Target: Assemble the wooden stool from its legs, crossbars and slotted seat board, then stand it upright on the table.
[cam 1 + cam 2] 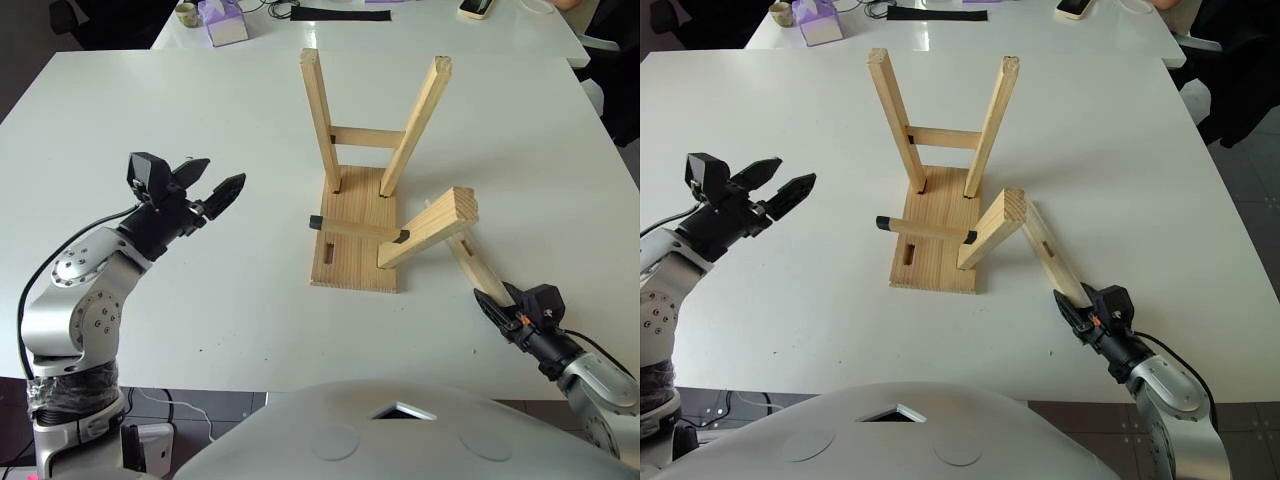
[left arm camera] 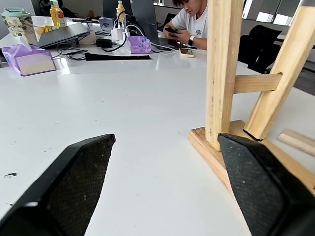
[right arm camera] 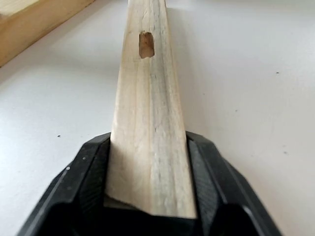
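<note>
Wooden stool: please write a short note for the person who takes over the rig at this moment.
Left gripper: open, in the air to the left of the seat board, holding nothing.
Right gripper: shut on the fourth leg, whose far end lies by the tilted third leg.
Done: two legs joined by a crossbar stand upright in the board, which lies flat.
Left: add the fourth leg, then turn the stool upright.
</note>
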Robot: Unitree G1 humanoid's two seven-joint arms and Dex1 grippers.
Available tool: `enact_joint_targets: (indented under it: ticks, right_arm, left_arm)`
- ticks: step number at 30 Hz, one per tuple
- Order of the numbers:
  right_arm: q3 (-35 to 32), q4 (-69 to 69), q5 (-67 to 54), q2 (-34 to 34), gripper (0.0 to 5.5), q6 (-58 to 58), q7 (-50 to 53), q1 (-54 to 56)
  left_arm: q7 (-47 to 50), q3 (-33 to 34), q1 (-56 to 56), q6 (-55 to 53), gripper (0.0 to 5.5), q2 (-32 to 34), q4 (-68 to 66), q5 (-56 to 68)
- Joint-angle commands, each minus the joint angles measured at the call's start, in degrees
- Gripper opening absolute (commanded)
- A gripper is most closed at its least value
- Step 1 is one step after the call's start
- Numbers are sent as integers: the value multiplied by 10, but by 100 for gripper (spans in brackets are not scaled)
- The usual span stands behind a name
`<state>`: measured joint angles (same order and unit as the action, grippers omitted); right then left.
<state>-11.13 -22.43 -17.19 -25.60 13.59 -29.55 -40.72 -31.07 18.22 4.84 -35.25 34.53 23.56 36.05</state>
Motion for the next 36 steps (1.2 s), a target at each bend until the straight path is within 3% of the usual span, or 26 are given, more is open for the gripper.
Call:
enact_joint_targets:
  ticks: [1,6,15,24,30,36]
  right_arm:
    - [-18,23,-6,2,204,35,21,45]
    - [-94,-31,-95,-37,204,78,18,173]
    - [-180,-166,-517,-155,204,210,5,382]
    - [-128,-160,-694,-255,204,285,-55,477]
    - [-120,-141,-775,-272,204,307,-73,492]
    - [-98,-150,-814,-281,204,326,-84,492]
  left_arm:
    - [15,-12,-43,-11,391,27,-21,-33]
    - [9,28,-128,-60,391,32,22,60]
    - [24,-10,-245,-129,391,5,88,269]
    - [26,-25,-287,-144,356,-6,95,438]
    - [-9,-20,-286,-133,356,9,104,528]
    - [-6,-32,-287,-117,356,14,105,536]
